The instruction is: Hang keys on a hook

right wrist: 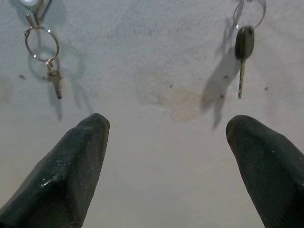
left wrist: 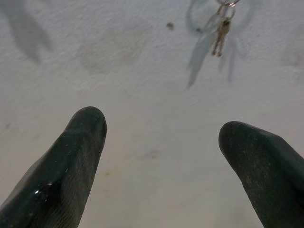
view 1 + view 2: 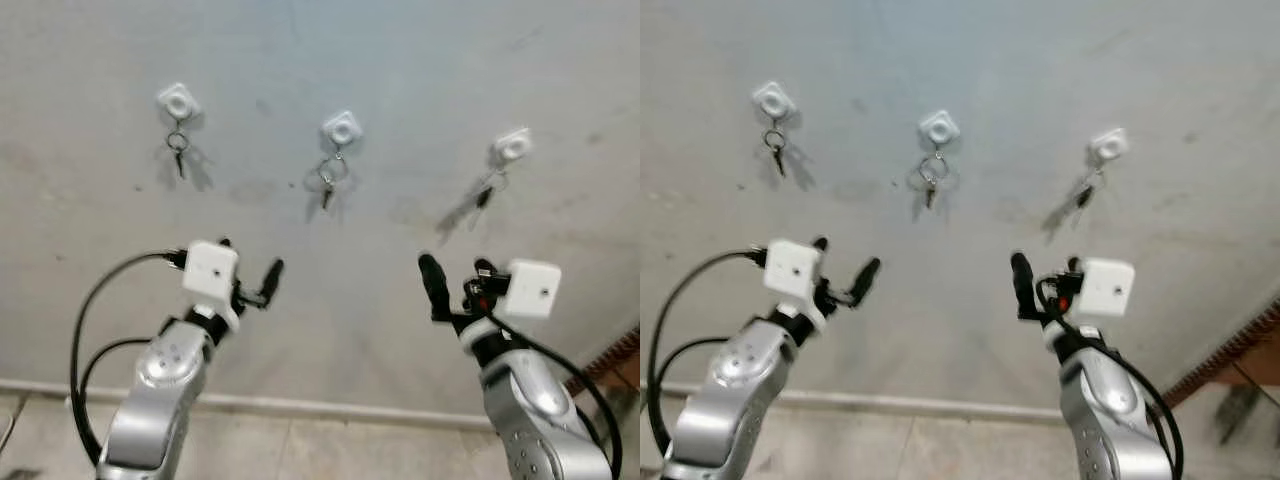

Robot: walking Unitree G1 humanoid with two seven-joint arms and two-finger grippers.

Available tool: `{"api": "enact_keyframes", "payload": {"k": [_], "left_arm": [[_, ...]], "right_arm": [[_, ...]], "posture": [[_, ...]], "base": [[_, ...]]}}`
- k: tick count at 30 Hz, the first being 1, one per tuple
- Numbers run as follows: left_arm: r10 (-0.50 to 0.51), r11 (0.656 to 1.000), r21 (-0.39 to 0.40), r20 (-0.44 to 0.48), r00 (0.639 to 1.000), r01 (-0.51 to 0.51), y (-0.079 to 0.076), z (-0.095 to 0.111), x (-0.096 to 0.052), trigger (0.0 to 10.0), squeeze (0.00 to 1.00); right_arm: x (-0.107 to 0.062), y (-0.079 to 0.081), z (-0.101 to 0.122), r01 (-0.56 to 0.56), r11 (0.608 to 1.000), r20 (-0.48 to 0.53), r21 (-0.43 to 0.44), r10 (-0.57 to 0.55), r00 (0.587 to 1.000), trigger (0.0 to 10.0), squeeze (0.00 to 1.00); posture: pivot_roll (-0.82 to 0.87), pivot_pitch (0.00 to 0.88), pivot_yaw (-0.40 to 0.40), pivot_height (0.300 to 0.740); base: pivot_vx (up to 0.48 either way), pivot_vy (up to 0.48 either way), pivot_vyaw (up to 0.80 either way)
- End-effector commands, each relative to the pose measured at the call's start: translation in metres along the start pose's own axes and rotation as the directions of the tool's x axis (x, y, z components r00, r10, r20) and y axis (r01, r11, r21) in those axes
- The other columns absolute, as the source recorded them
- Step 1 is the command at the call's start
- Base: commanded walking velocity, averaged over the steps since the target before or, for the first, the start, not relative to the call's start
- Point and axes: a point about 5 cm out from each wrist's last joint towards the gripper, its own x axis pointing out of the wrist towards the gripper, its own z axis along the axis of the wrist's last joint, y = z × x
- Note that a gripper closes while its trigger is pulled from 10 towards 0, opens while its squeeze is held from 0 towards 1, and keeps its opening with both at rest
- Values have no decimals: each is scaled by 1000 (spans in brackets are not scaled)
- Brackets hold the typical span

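Three white hooks are fixed in a row on the grey wall. The left hook carries a small key bunch. From the middle hook hangs a ring with a key. A dark-headed key dangles from the right hook. My left gripper is raised below and between the left and middle hooks, open and empty. My right gripper is held below the right hook, also open and empty. Along the right fingers I see the ring key and the dark-headed key.
A white skirting board runs along the foot of the wall above a pale tiled floor. A brown wooden object stands at the far right. Black cables loop beside my left arm.
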Motion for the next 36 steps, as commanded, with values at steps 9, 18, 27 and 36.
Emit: {"api": "enact_keyframes", "payload": {"k": [9,18,27,36], "left_arm": [[-9,1000,-3,-9,1000,9,-1,-1,1,10000,0],[-22,1000,-9,-10,1000,22,-2,0,2,10000,0],[-29,999,-15,-7,1000,29,-3,0,2,10000,0],[-31,999,-15,-4,1000,31,-3,2,3,10000,0]], "right_arm": [[2,2,2,-12,1000,6,-6,12,1000,10000,0],[2,1,1,-8,1000,3,-3,8,1000,10000,0],[3,1,1,-10,1000,2,-2,10,1000,10000,0],[4,0,0,-5,1000,1,1,5,1000,10000,0]], "posture": [[167,0,-85,740],[165,0,-84,740],[168,0,-86,740],[167,0,-84,740]], "base": [[0,0,0],[-87,0,0],[-268,0,0],[-280,0,0]]}}
